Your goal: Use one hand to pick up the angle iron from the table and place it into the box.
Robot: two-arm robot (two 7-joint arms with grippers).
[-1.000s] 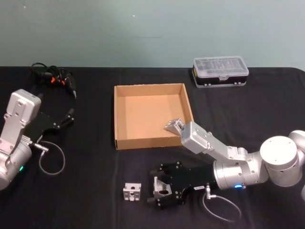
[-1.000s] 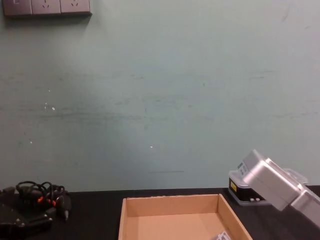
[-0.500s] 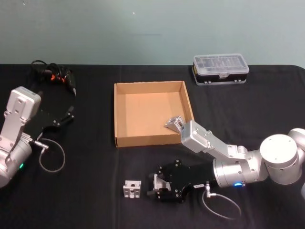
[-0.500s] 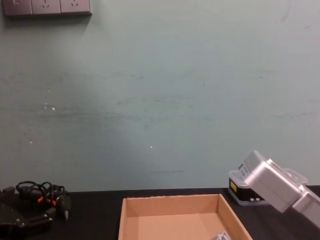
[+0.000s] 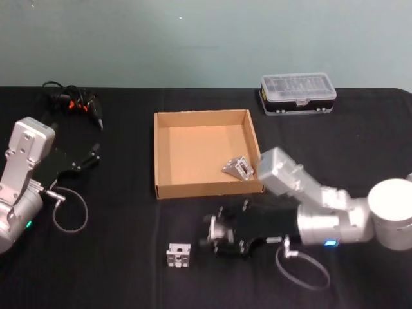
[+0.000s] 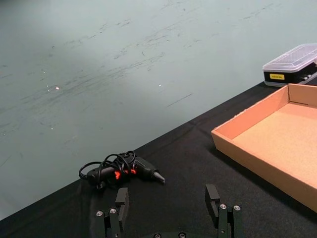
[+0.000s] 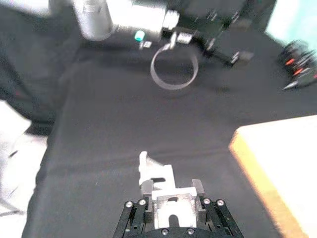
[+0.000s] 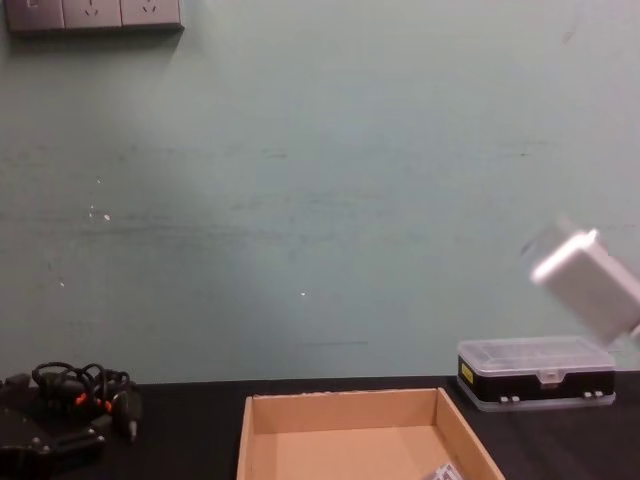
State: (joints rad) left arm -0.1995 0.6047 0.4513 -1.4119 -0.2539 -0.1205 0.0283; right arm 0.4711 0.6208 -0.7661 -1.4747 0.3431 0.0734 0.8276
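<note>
Head view: right gripper sits low over the table, just in front of the near wall of the box, fingers pointing toward the robot's left. A silvery angle iron shows between them. A second angle iron lies on the table just beyond the fingertips, apart from them. A third angle iron lies inside the box, near its right front corner. Left gripper is parked at the far left of the table.

Left wrist view: left gripper has its fingers spread wide, nothing between them. The box is well off to its side.

Right wrist view: right gripper is closed onto the angle iron; the part is seated squarely between the pads. It is compact, with no clear long axis. The second angle iron lies straight ahead of the tips, and a box wall is off to one side.

Chest view: box is centred, with the right arm raised at the right edge.

Judgement: the grasp looks made. The box lies away from the robot's body, across the fingers' pointing direction, so the carry goes sideways to the fingers and over the near wall. The right arm is much the nearer.
</note>
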